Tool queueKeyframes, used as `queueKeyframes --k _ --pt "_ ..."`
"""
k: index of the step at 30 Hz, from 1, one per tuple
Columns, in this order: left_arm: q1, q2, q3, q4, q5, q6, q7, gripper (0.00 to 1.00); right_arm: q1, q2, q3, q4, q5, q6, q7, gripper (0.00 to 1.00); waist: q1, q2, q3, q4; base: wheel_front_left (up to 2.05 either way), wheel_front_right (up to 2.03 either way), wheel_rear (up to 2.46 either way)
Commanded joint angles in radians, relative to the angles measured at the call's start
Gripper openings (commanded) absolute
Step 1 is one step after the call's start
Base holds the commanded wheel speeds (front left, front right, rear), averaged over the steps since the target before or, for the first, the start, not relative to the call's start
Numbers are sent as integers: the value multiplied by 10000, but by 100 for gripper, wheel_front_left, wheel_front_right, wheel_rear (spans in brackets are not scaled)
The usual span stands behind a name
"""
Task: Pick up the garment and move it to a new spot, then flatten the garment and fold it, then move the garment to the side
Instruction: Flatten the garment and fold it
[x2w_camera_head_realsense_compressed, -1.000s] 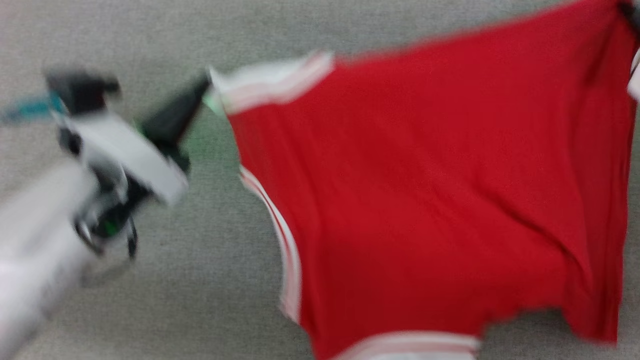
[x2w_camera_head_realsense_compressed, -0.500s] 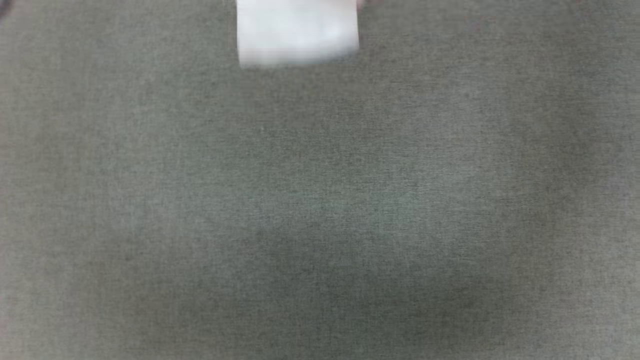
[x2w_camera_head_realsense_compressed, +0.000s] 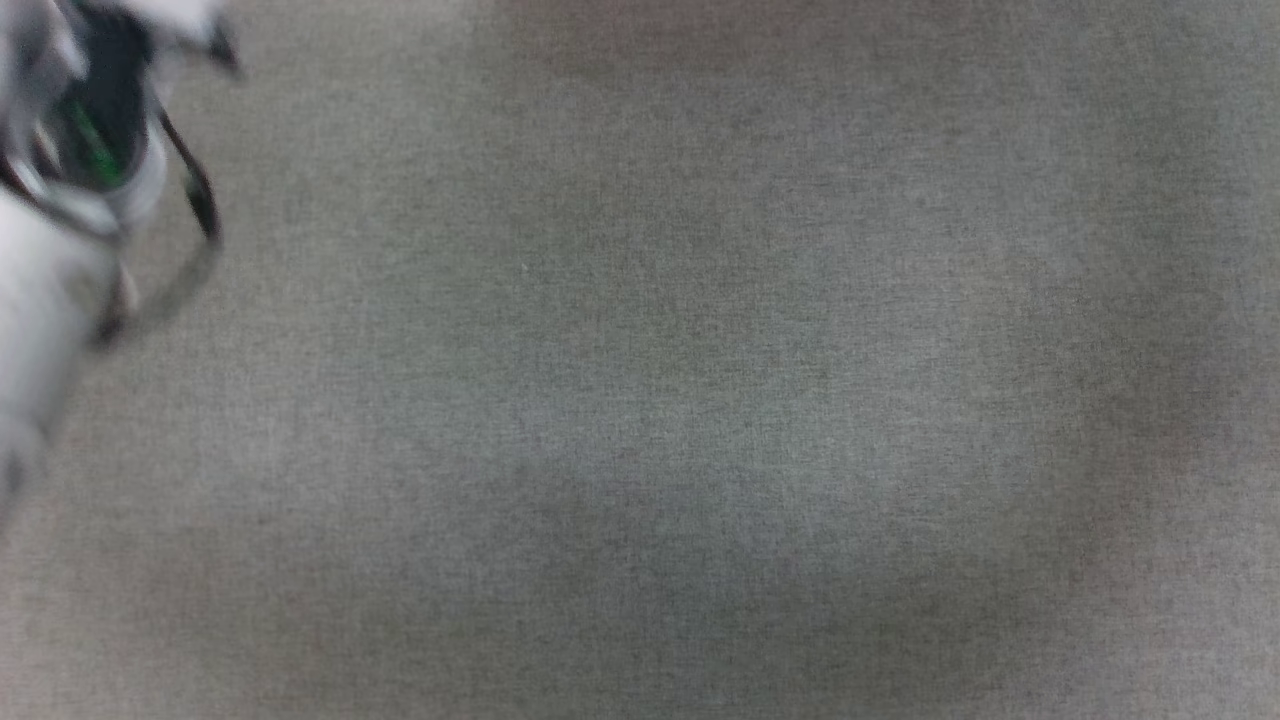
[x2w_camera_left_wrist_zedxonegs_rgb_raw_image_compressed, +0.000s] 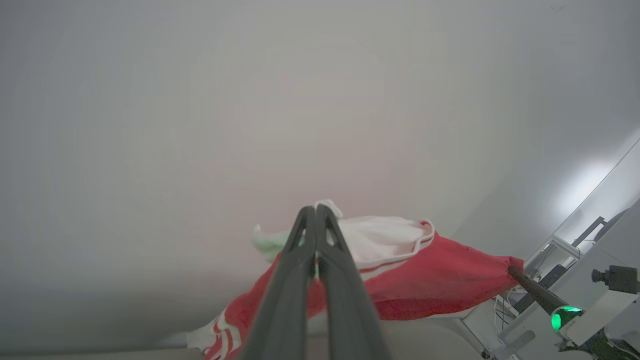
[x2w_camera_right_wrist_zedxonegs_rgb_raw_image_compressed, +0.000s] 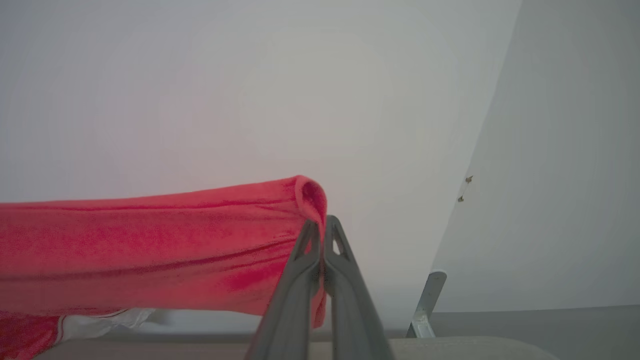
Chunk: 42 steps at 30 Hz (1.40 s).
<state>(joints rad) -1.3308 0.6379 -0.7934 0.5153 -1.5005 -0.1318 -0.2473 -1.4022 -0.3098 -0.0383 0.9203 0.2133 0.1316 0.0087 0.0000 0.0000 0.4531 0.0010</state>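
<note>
The garment is a red jersey with a white sleeve and striped trim, and it hangs stretched in the air between both grippers. In the left wrist view my left gripper is shut on the white sleeve. The far red corner runs to the dark finger of my right arm, beside a green light. Seen from the right wrist, my right gripper is shut on a rolled red edge of the garment, which stretches away to the left. The blurred wrist of my left arm sits at the head view's top left.
A grey cloth surface spreads below the head camera. Pale walls stand behind the garment in both wrist views. A metal bracket rises at the table's far edge. White equipment stands at the right of the left wrist view.
The head view has changed because my arms and the garment moved. The garment, spread wide in it a second ago, has left that view. My left wrist now shows at its top left.
</note>
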Motion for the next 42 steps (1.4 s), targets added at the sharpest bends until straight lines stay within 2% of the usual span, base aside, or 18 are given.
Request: queueKeyframes --k 1,6,10,13,18,24,34,38,42 --pt "727 122 -19 -395 -173 26 -88 0 618 -129 411 -114 346 -16 69 0 0 0 -42 29 0 0 0" --pt "3245 498 -248 -2012 -156 26 -171 0 2859 -706 1674 -1334 2022 -16 602 0 0 0 -286 77 0 0 0" --pt "5069 653 62 -3399 269 26 -176 0 4971 -1466 2287 -3124 3437 -16 1417 0 0 0 -481 64 0 0 0" --pt "6370 864 477 -4262 656 26 -161 0 6513 -2075 2032 -4643 4250 -14 1849 0 0 0 -616 43 0 0 0" --pt "8371 1119 1056 -5478 1164 26 -162 0 8916 -2401 1337 -6947 4854 -14 2794 0 0 0 -848 -120 0 0 0" --pt "10463 1506 1690 -6611 1682 26 -162 0 11354 -2253 403 -9293 4823 -14 4079 0 0 0 -1048 -249 0 0 0" --pt "13723 2072 2920 -8323 2273 26 -162 0 14493 -1431 -1418 -12346 4418 -14 5456 0 0 0 -992 -279 0 0 0" --pt "14320 2346 3234 -8906 2521 26 -163 0 15056 -1126 -2106 -13102 4444 -14 5785 0 0 0 -892 -271 0 0 0" --pt "13842 2464 3162 -9163 2728 26 -163 0 14798 -898 -2147 -13151 4474 -14 5985 0 0 0 -1002 -286 0 0 0"
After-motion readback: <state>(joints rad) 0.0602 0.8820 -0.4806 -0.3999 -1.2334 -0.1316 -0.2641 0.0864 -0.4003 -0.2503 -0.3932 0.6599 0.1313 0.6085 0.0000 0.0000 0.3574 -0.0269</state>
